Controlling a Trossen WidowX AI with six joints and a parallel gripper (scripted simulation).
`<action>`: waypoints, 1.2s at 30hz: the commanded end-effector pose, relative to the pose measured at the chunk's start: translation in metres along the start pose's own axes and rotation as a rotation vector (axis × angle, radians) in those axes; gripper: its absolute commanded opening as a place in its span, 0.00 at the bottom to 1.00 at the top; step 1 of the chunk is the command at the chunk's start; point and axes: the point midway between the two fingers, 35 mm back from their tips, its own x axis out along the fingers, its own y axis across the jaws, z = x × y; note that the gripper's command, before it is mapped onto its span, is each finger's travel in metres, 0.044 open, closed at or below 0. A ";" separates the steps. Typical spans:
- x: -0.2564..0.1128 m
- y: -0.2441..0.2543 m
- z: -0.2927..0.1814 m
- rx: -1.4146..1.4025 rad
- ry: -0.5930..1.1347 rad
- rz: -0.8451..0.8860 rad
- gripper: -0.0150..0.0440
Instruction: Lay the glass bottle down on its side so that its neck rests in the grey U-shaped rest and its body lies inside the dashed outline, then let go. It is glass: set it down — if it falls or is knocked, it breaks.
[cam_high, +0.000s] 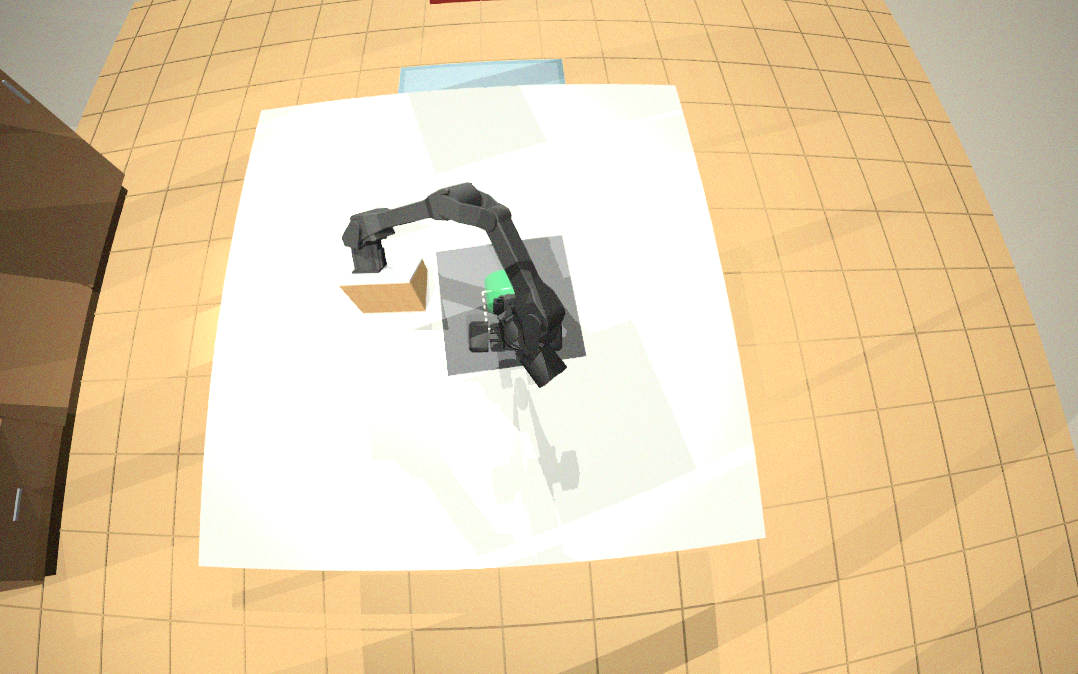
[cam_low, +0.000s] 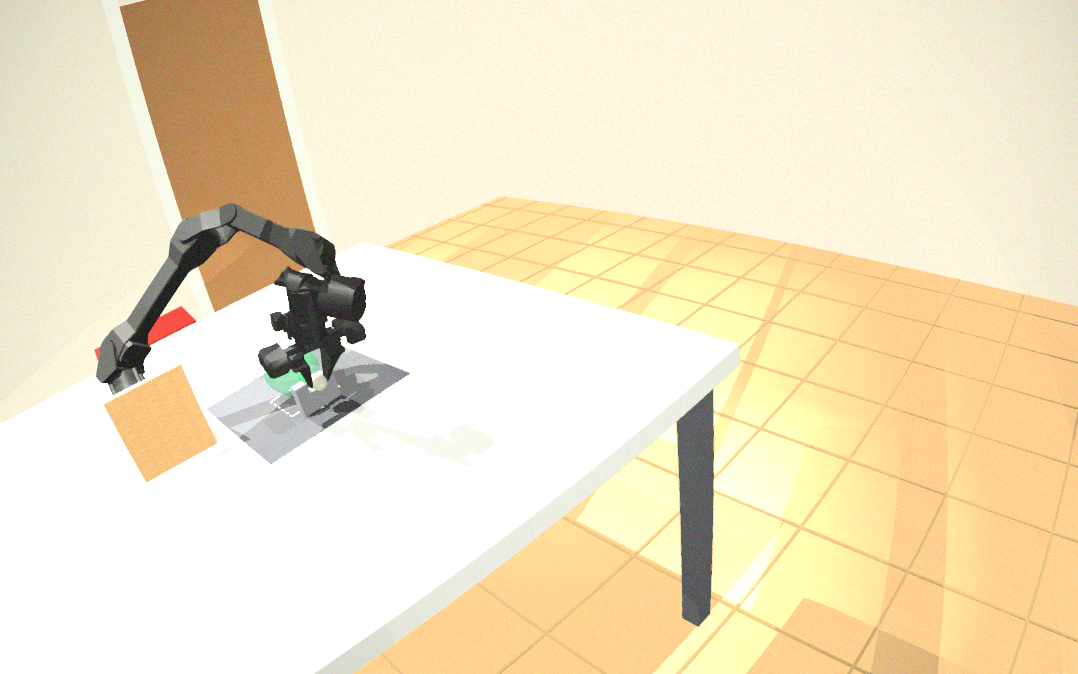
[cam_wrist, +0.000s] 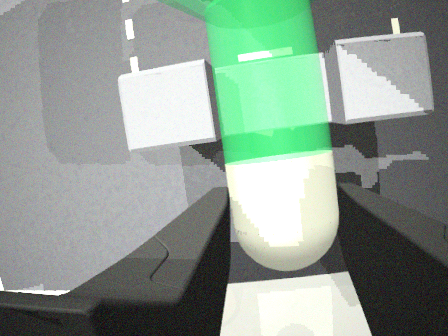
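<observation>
Pinching one green glass bottle (cam_high: 498, 283) (cam_low: 287, 376) (cam_wrist: 265, 30) by its single cream cap end, our one gripper (cam_high: 499, 333) (cam_low: 319, 383) (cam_wrist: 282, 200) has its two fingers on either side. We see the bottle on its side, its neck between the two prongs of one grey U-shaped rest (cam_low: 313, 400) (cam_wrist: 167, 106), over one grey mat (cam_high: 461, 271) (cam_low: 271, 449) (cam_wrist: 90, 200). We cannot tell whether the neck touches the rest. One wooden block (cam_high: 389, 298) (cam_low: 161, 425) stands near the mat, beside our arm's base; our arm (cam_high: 512, 254) (cam_low: 162, 290) hides part of the bottle from above.
</observation>
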 end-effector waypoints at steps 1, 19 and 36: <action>0.003 -0.001 0.002 0.003 -0.004 0.000 0.45; 0.006 -0.001 0.002 -0.010 0.011 -0.003 0.45; 0.004 -0.001 -0.001 -0.025 0.029 -0.011 0.45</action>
